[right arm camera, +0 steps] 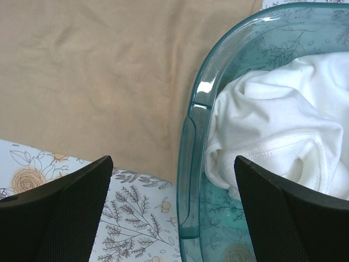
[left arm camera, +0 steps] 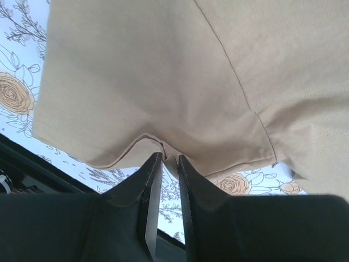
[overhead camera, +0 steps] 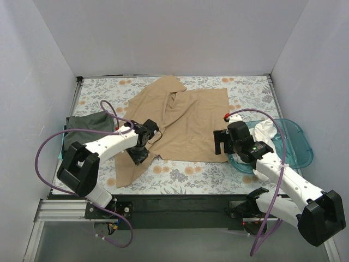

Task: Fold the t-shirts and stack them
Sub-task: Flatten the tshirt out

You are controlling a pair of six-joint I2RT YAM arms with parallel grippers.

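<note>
A tan t-shirt [overhead camera: 185, 123] lies spread and partly rumpled in the middle of the table. My left gripper [overhead camera: 138, 154] is at its near left hem, shut on a pinch of the tan cloth [left arm camera: 163, 82]; the fingertips [left arm camera: 155, 164] hold a small fold of the hem just above the table. A dark grey-green t-shirt [overhead camera: 87, 123] lies at the left edge. A white t-shirt [overhead camera: 265, 130] lies bunched in the teal tub [overhead camera: 297, 147]. My right gripper [overhead camera: 220, 143] is open and empty, hovering over the tub's left rim [right arm camera: 191, 125], between the tan shirt [right arm camera: 98, 71] and the white shirt [right arm camera: 272, 109].
The floral table covering [overhead camera: 191, 174] shows along the near edge and at the back. White walls enclose the left, back and right. A black rail [overhead camera: 180, 204] runs along the near edge by the arm bases. Purple cables loop off both arms.
</note>
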